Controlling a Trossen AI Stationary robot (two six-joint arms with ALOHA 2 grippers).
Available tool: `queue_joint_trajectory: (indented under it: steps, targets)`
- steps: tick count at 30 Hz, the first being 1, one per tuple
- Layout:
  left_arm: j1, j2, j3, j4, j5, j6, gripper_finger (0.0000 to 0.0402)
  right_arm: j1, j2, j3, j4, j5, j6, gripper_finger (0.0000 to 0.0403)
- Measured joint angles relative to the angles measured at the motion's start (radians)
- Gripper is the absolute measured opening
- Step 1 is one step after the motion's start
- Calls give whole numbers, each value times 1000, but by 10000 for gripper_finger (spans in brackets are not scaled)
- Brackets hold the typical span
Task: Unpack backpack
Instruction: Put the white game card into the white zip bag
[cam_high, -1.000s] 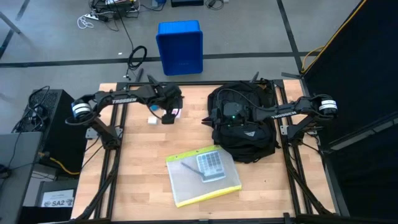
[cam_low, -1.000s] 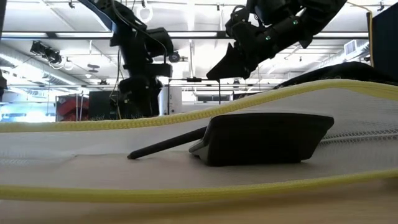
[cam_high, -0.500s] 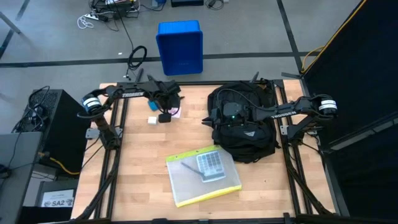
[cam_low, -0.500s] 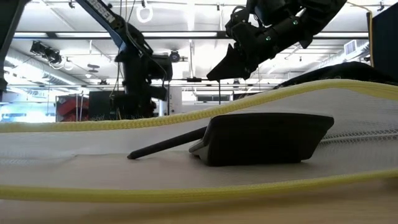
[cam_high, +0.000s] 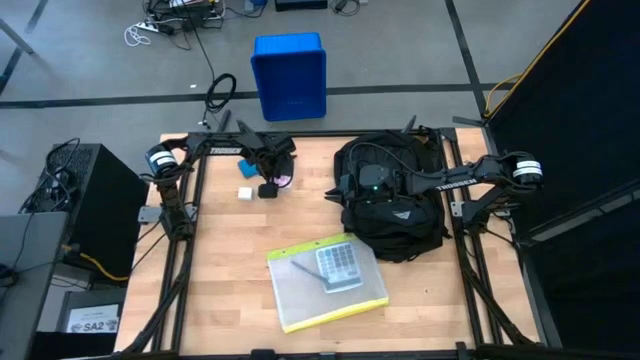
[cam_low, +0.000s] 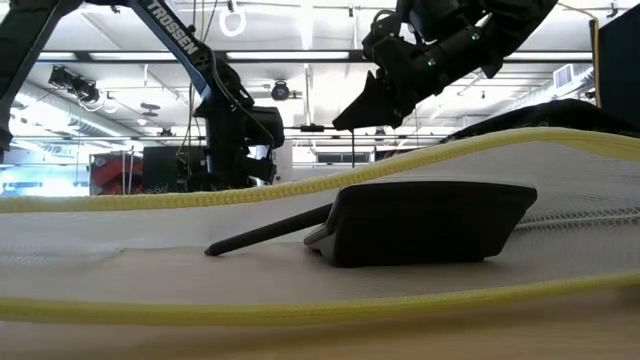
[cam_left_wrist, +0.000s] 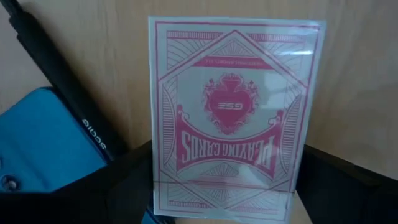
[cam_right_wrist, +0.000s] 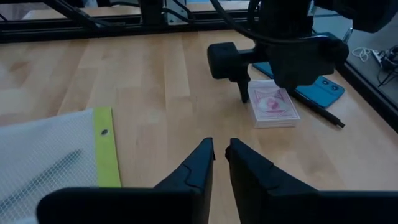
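Right claw (cam_high: 352, 187) is hanging with its fingers nearly pinched together and nothing in them, right over the 9 o'clock edge of the backpack (cam_high: 395, 205), so that arm's clearly nearer for pulling out the next item. The bag sits at the counter's (cam_high: 230, 280) 2 o'clock corner, long axis running 12 to 6. Way over at 10 o'clock, the left claw (cam_high: 268, 178) is spread wide and empty above the deck of playing cards (cam_left_wrist: 233, 118).

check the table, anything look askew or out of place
Nothing looks damaged or spilled. The mesh pouch with the calculator inside lies at an angle to the table edges. The card deck, a blue case and a pen lie close together under the left gripper.
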Motion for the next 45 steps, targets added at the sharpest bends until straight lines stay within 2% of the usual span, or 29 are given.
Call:
queue_joint_trajectory:
  steps: [3,6,10,16,19,24,29,35,41,45]
  targets:
    - [-5,1,-1,-3,-1,0,300,0,0,0,0,0,-3,24]
    - [-17,1,-1,-5,-14,0,264,0,0,0,0,0,-5,27]
    - [-43,5,30,-71,-37,-9,262,0,0,0,-1,0,-5,32]
    - [-101,-21,148,-306,-60,-96,262,0,-3,0,-5,0,-6,26]
    - [-147,-85,162,-373,-20,-151,262,1,-14,0,-16,0,-6,24]
    - [-275,-218,145,-389,110,-302,262,14,-36,0,-62,2,-6,28]
    - [-472,-309,144,-362,138,-545,262,46,-43,0,-96,1,-3,26]
    - [-676,-333,144,-255,140,-674,262,137,-43,0,-84,3,-71,26]
    - [-759,-333,145,-53,210,-759,262,326,-41,0,-49,17,-279,28]
    - [-772,-330,145,25,242,-825,262,448,-34,0,-32,155,-373,31]
